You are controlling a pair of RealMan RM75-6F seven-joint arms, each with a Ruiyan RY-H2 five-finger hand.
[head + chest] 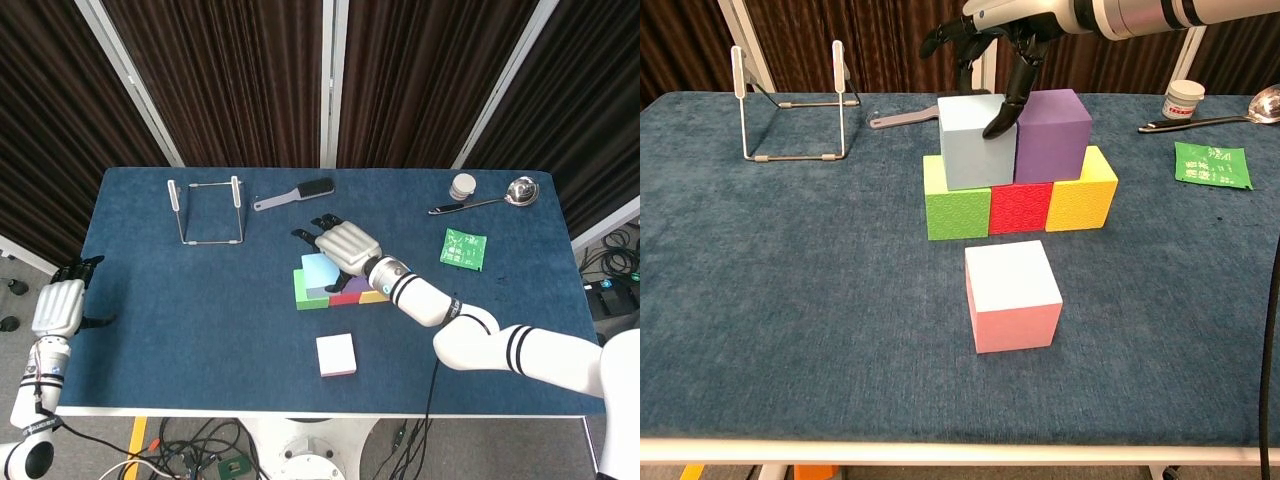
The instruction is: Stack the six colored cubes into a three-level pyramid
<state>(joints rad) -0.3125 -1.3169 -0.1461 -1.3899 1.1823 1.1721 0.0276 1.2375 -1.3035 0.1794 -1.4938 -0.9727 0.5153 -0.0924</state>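
my right robot hand [1005, 40], fingers apart, touches the light blue cube [977, 140] to square it beside the purple cube [1052, 133]. my left robot hand [58, 305] hangs open off the desk's [790, 300] left edge.

Robot lab/test setup: blue cloth-covered table [180, 300] w/ dark curtains [230, 80] at the far side, loose cables [200, 450] on the floor near the front edge, odd props e.g. wire rack [207, 210], ladle [490, 198].

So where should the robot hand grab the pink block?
Best guess: come down from above and pinch the pink block across its left and right faces. It sits flat and alone in front of the stack, so those faces are free, and the top is open.
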